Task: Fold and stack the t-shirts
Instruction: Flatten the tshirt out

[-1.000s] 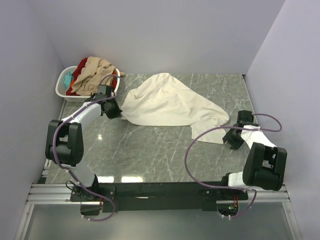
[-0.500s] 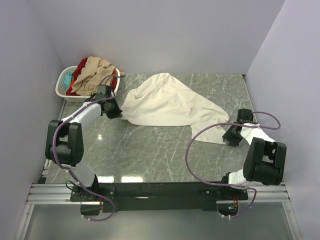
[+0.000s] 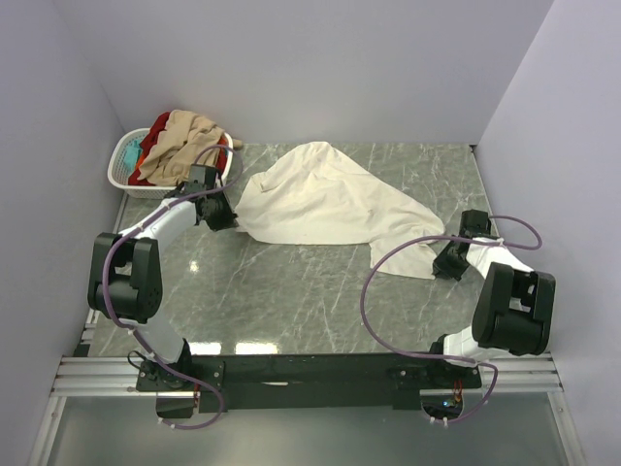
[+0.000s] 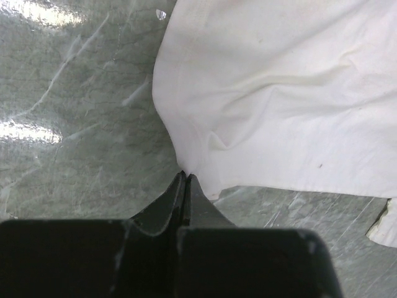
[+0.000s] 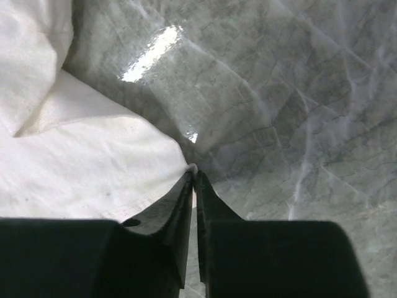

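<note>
A large cream-white t-shirt point(image 3: 330, 204) lies spread and rumpled across the marble table. My left gripper point(image 3: 230, 219) is shut on its left edge; in the left wrist view the fingertips point(image 4: 186, 176) pinch the hem of the cloth point(image 4: 279, 93). My right gripper point(image 3: 439, 262) is shut on the shirt's right corner; in the right wrist view the tips point(image 5: 193, 171) clamp the cloth's point(image 5: 80, 161) edge. Tan-beige point(image 3: 184, 144), red point(image 3: 155, 131) and teal point(image 3: 131, 152) shirts are piled in the basket.
A white slotted laundry basket point(image 3: 124, 182) stands at the back left corner against the wall. Walls close in the table on the left, back and right. The green marble table point(image 3: 291, 291) extends toward the arm bases.
My right gripper has moved a little toward the shirt's right corner and closed on it. The left arm and the shirt have hardly moved.
</note>
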